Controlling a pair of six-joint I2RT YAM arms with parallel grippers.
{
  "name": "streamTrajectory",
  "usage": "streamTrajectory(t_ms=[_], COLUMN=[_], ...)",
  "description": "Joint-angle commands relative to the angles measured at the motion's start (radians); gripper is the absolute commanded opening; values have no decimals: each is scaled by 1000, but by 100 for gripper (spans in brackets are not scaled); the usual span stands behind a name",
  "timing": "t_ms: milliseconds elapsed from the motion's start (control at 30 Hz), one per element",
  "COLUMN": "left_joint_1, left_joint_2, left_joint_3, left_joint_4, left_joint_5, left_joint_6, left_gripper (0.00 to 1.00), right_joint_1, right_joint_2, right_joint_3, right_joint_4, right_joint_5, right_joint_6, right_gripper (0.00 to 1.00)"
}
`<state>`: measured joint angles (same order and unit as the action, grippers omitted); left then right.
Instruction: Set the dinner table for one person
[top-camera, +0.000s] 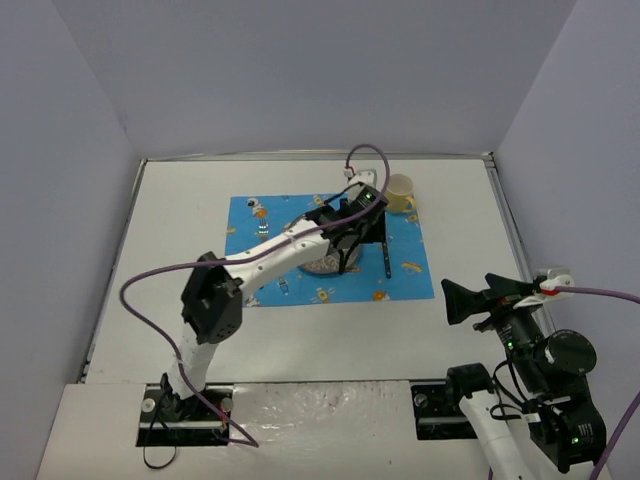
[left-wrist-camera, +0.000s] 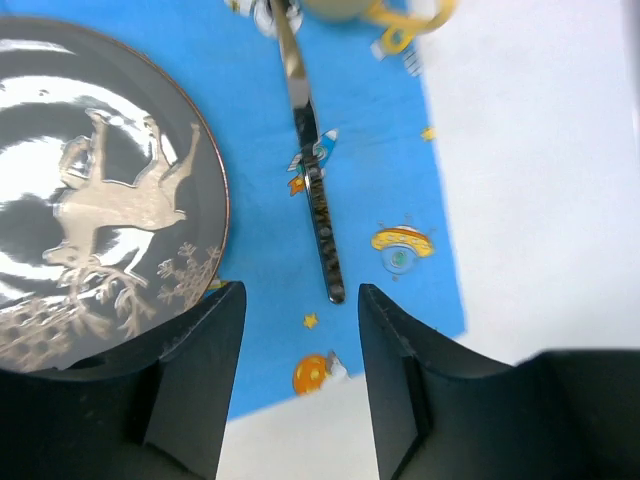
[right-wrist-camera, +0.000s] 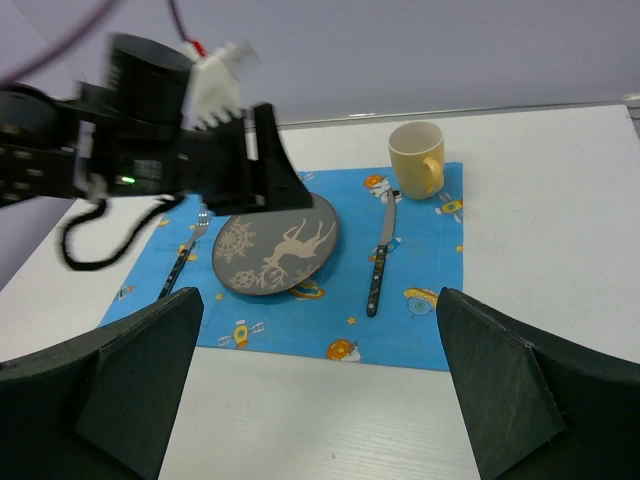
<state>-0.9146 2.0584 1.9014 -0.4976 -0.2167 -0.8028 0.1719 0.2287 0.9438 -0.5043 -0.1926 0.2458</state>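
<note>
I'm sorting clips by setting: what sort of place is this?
Probably a robotics lab cell, not a home: plain grey walls box in the white table, and robot arms are mounted at its edge.

Dinner table (top-camera: 180, 330): flat white top, bounded by a thin metal rim (top-camera: 503, 200) on the left, far and right sides. One item is laid directly on it: a blue cartoon-space-print placemat (top-camera: 415, 250). The mat is laid flat, past mid-depth and a little right of centre, with its edges slightly skewed against the table edges. Bare white top is seen on all four sides of the mat, and the rim is not touched by it. Along the near edge a glossy white strip (top-camera: 320, 410) is seen, with the two arm bases (top-camera: 185, 405) mounted in dark recesses.
</note>
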Motion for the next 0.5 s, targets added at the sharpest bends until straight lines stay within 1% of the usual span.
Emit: streamTrajectory(t_ms=[0,67,167,200,267,300,333,400,467], left_joint_1=[-4,-2,8,19,42,61,81,107,115], left_joint_2=[-344,-441,-634,-732,-863,-940,-1023,-1162,-1298], left_joint_3=[-133,-197,-319,-360,-463,-499,-519,-582,-655], left_joint_4=[51,15,-37,-58,-95,-125,-162,-217,-252], left_joint_5=[-98,-162,-264,-288,-341,-360,-371,-436,-516], left_joint_6=[143,199,251,265,303,314,320,343,372], left_gripper=[51,57,68,72,84,89,91,97,97], right_joint_1=[9,9,9,9,9,8,9,9,12], right_joint_2=[60,69,85,89,94,96,95,95,94], right_joint_3=[60,83,106,111,122,124,128,131,120], right_joint_4=[70,69,70,69,69,69,67,69,77], right_joint_5=[50,77,119,146,238,261,295,337,363], right_joint_6=[-18,-14,-12,-12,-1,6,2,-12,-25], right_gripper=[100,100,100,100,100,100,100,100,100])
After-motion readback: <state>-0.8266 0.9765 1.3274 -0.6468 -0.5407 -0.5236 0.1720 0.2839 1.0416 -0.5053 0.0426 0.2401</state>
